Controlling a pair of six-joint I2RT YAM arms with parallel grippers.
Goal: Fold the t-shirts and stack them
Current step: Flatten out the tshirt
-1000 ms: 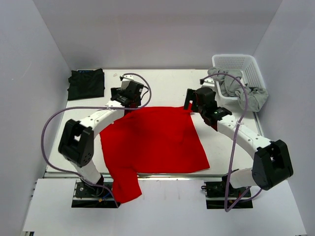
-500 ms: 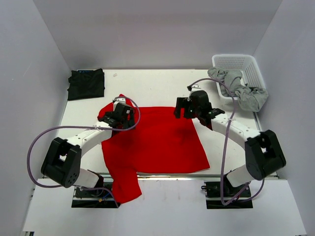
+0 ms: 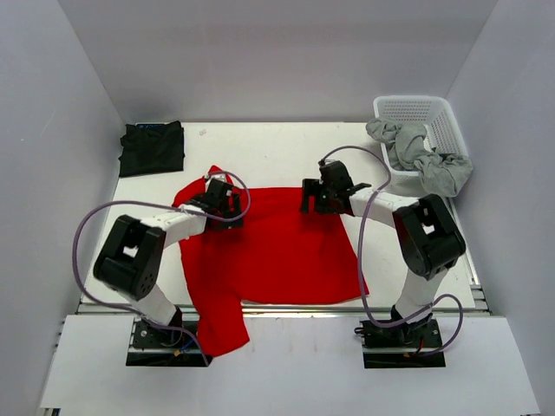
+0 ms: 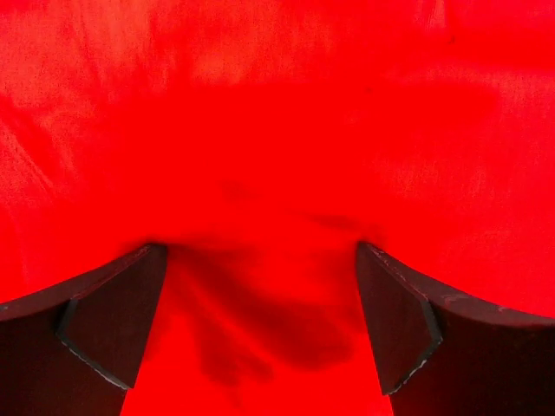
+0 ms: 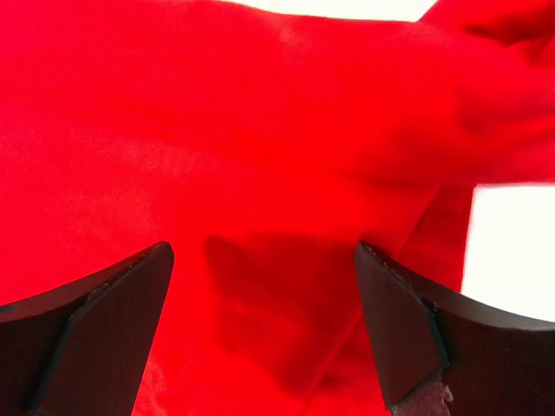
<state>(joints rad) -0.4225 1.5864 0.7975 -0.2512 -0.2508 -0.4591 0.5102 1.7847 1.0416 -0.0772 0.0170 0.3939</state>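
On table (image 3: 277, 143) centre: red t-shirt (image 3: 269, 251), spread flat, one sleeve hanging over the near edge. Far left corner: black t-shirt (image 3: 152, 147), lying compact. Left gripper (image 3: 227, 201), jaws wide apart, low over the red cloth's far left; right gripper (image 3: 312, 196), jaws likewise apart, empty, at its far edge. Far right: white basket (image 3: 416, 111), grey cloth (image 3: 429, 165) spilling out

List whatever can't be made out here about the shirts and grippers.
- Top view: the left gripper and right gripper hide the cloth of the red t-shirt beneath them.
- Wrist views: jaws open, but contact with the cloth is unclear.
- Black t-shirt: too small to read its folds.
- Grey cloth: white basket hides its lower part.
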